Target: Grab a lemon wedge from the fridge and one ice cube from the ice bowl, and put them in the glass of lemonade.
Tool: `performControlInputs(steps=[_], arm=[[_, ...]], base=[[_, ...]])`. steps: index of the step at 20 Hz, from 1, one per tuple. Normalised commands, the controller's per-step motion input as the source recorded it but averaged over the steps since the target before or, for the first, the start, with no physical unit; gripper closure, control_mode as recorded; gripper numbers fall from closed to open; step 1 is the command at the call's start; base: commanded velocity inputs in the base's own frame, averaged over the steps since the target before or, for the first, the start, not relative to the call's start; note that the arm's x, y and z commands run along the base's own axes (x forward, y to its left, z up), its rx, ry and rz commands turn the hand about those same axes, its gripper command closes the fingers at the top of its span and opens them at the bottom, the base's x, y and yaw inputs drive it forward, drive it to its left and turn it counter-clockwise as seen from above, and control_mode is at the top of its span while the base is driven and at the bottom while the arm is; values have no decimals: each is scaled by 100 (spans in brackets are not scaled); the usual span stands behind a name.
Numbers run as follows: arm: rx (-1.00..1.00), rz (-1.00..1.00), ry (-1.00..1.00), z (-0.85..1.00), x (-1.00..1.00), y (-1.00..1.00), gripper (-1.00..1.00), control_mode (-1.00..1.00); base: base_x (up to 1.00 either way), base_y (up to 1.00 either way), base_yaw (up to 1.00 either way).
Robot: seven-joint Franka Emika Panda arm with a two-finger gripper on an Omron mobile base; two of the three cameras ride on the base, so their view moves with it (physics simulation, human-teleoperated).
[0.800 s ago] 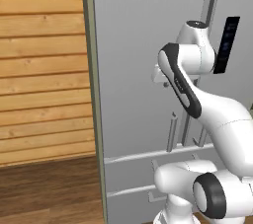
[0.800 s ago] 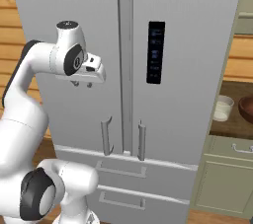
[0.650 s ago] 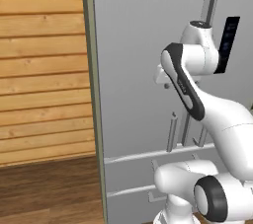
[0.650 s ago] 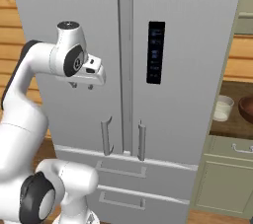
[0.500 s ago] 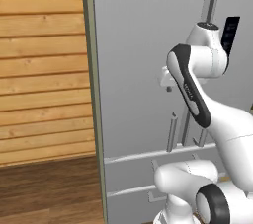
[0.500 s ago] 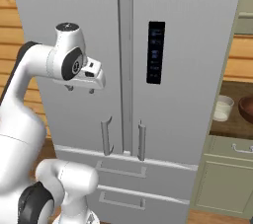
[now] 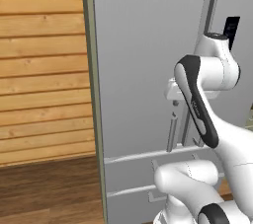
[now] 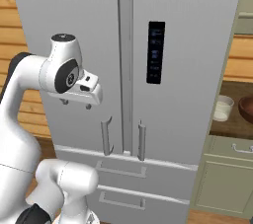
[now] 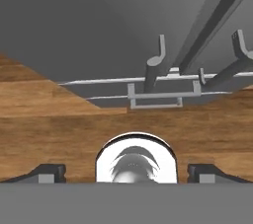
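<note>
Gripper: we are holding it wide open, empty, pointing downward. Fridge: closed, directly ahead; its left door handle is standing vertical, below and right of us.

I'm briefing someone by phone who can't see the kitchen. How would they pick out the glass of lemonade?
Start at the tall grey fridge and look right, to the dark counter beside it. The glass of lemonade stands there, a short clear tumbler of pale liquid; the ice bowl next to it is reddish-brown.
</note>
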Motion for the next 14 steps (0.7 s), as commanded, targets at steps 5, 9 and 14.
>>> performControlInputs(steps=[5, 9, 14], arm=[[0, 0, 0, 0, 0, 0, -100, 100], [0, 0, 0, 0, 0, 0, -100, 100], [0, 0, 0, 0, 0, 0, -100, 100]], base=[[-23, -19, 0], [-37, -90, 0], [-8, -76, 0]])
